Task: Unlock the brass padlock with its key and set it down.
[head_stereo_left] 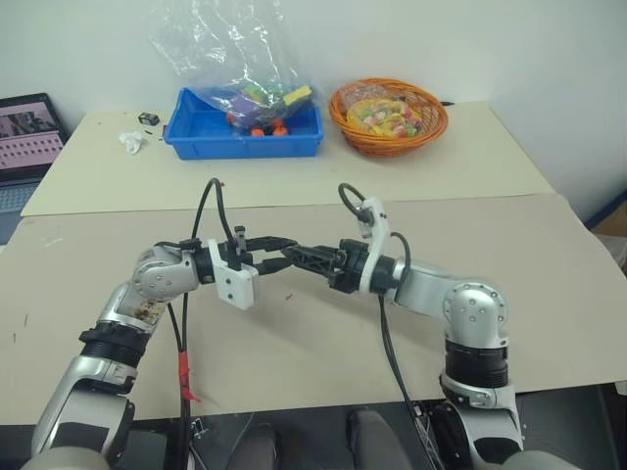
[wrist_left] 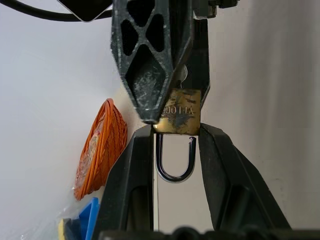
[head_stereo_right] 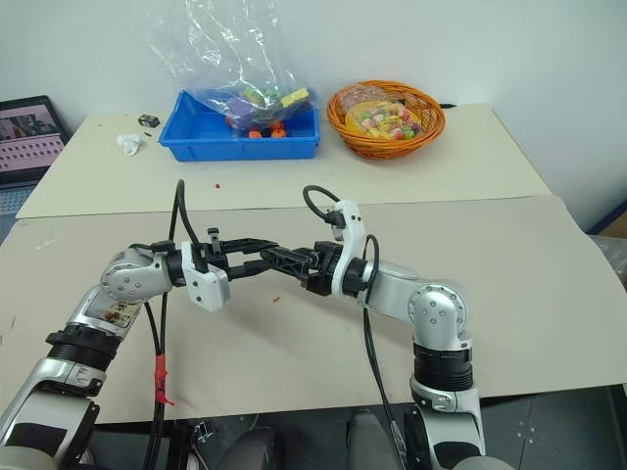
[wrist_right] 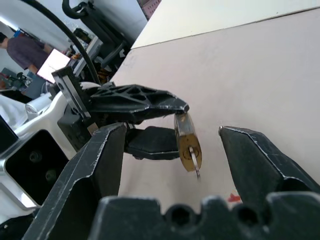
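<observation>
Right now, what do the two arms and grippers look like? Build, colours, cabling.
Both arms are silver-grey metal with black joint rings. Each wrist carries a white bracket and a looping black cable. The left gripper and right gripper each have two black fingers with open lattice webbing. The left arm's cable has a red tape tag, and its forearm carries a worn sticker.

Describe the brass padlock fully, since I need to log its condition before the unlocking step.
The brass padlock is a small, worn yellow-gold block with stamped lettering on its face and a thin silvery U-shaped shackle. It is pinched by its body between the left gripper fingers, held in the air above the table. A slim silvery key sticks out of its end. The right gripper stands open around it, its fingers not touching it.
</observation>
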